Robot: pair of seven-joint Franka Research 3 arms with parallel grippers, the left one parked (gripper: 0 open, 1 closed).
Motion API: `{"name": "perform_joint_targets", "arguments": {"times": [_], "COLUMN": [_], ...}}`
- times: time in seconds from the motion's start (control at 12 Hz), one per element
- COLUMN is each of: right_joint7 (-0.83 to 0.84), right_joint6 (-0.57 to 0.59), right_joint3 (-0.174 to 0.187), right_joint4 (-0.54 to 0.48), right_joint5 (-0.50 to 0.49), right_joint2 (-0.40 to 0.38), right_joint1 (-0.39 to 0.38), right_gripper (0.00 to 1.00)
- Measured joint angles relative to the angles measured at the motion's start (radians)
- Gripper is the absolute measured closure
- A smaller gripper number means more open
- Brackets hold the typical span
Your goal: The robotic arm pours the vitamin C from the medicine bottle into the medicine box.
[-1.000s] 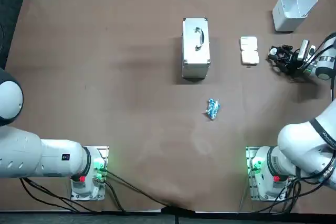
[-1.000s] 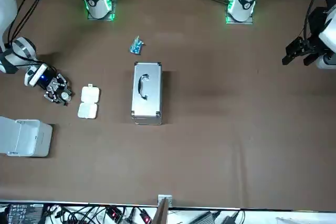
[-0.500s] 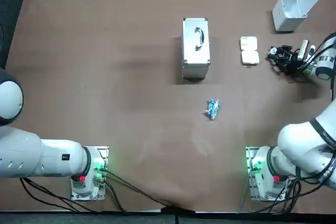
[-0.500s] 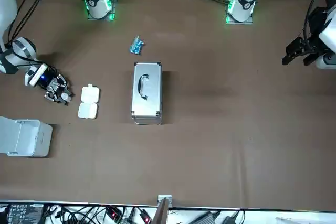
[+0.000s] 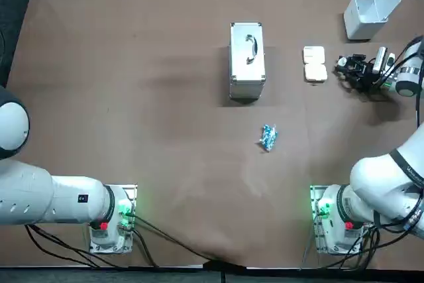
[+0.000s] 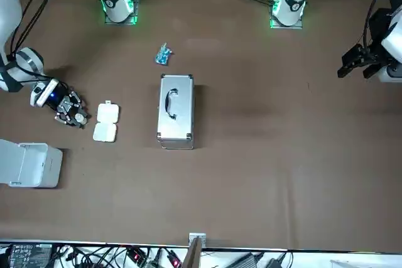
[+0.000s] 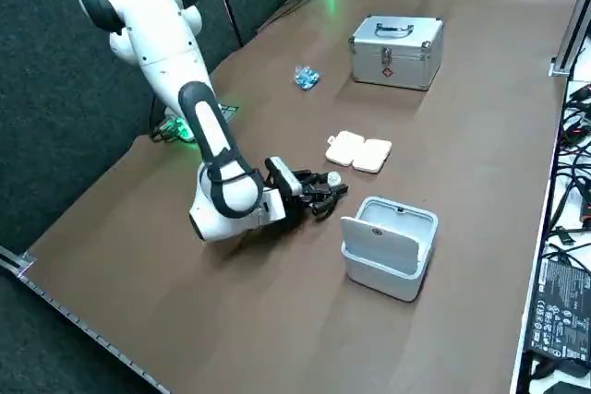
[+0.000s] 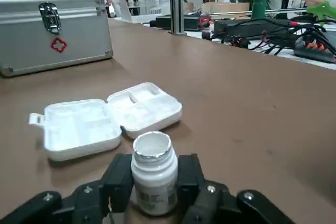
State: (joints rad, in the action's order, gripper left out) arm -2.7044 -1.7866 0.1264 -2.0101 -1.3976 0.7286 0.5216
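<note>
The right pincer (image 5: pixel 344 66) lies low over the desk (image 5: pixel 132 97) close to its right edge, in the far half, with the arm reaching in from that edge and the fingers pointing toward the desk's middle. The wrist view shows both fingers (image 8: pixel 122 174) clamped against the sides of the medicine bottle (image 8: pixel 153 177), one on each side. The bottle is a small white container with a printed label. It stands upright between the fingers with its round white top facing up. Its base is hidden behind the pincer, so contact with the desk cannot be confirmed. The medicine box (image 5: pixel 315 64) lies just beside the pincer tips on the side toward the desk's middle, apart from the bottle. It is open, with both white halves flat on the surface, and compartments are visible in one half. A white bin (image 5: pixel 368 14) with its hinged lid raised stands at the far right corner. A metal case (image 5: pixel 247 57) with a handle on top and a red cross on its front stands near the middle of the far half, well apart from the pincer. A small blue packet (image 5: pixel 267 137) lies near the desk's centre, on the robot's side of the case.
</note>
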Motion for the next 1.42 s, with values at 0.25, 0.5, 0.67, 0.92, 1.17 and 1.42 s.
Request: {"name": "perform_joint_targets", "arguments": {"times": [0.25, 0.5, 0.67, 0.92, 1.17, 1.42], "right_joint7": [0.016, 0.075, 0.127, 0.188, 0.293, 0.35], "right_joint6": [-0.042, -0.093, -0.124, -0.224, -0.4, -0.511], "right_joint3": [0.0, 0.0, 0.0, -0.001, -0.005, -0.006], "right_joint4": [0.004, 0.004, 0.002, -0.02, -0.087, -0.108], "right_joint5": [0.007, 0.06, 0.095, 0.118, 0.145, 0.163], "right_joint2": [-0.042, -0.102, -0.143, -0.208, -0.304, -0.331], "right_joint1": [-0.022, -0.03, -0.038, -0.078, -0.177, -0.254], "right_gripper": [0.54, 0.54, 0.54, 0.54, 0.54, 0.54]}}
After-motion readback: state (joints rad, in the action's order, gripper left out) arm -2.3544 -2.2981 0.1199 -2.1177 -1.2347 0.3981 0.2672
